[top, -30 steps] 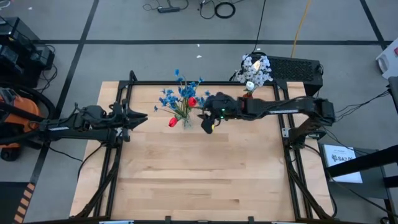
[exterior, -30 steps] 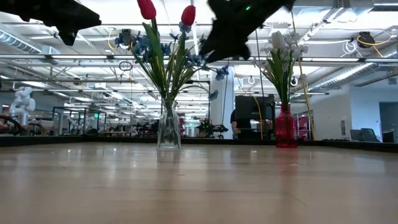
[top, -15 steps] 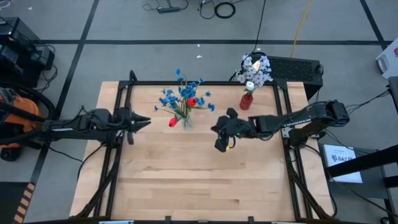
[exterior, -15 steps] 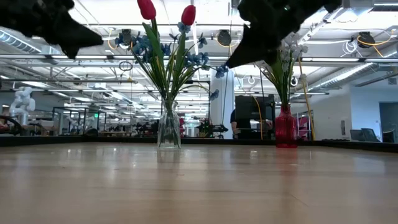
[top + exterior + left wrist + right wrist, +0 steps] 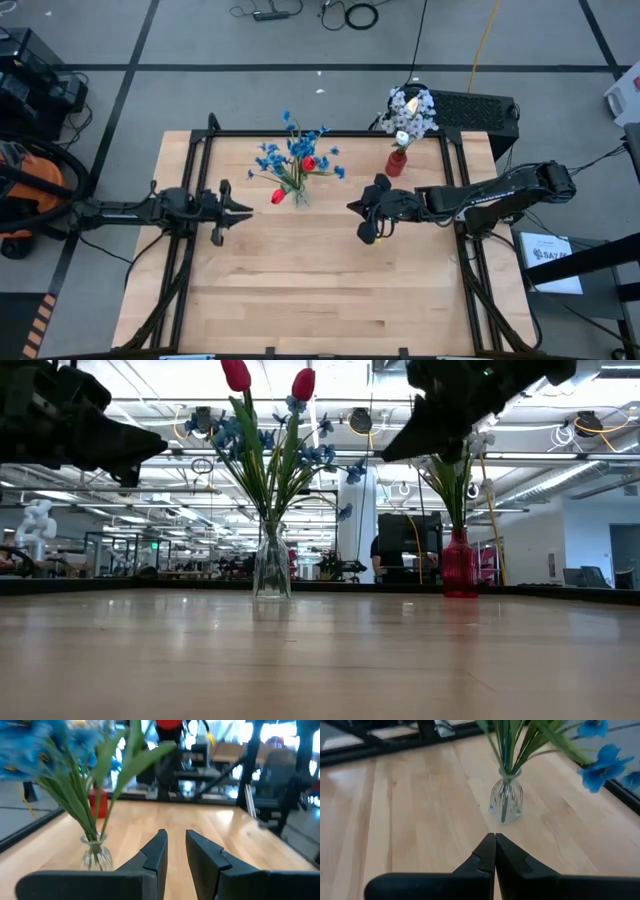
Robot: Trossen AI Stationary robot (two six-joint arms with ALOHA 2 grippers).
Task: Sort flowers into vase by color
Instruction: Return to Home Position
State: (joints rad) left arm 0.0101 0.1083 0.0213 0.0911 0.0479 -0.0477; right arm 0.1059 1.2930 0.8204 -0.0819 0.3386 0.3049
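Flowers (image 5: 297,160) sorted into clear vase (image 5: 271,565) and red vase (image 5: 459,565).
Right gripper (image 5: 495,836), pinched empty, and left gripper (image 5: 175,835), narrowly parted, should be drawn back clear of both vases.

Your left wrist view blurred the blue flowers (image 5: 30,742) and clipped the red bud (image 5: 170,723); your right wrist view cropped the stems (image 5: 512,742) above the clear vase (image 5: 506,800).

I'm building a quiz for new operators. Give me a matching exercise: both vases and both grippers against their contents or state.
1. clear vase
2. red vase
3. left gripper
4. right gripper

A. shut, empty
B. white flowers
C. open, empty
D. blue and red flowers

Pairs: 1-D, 2-B, 3-C, 4-A
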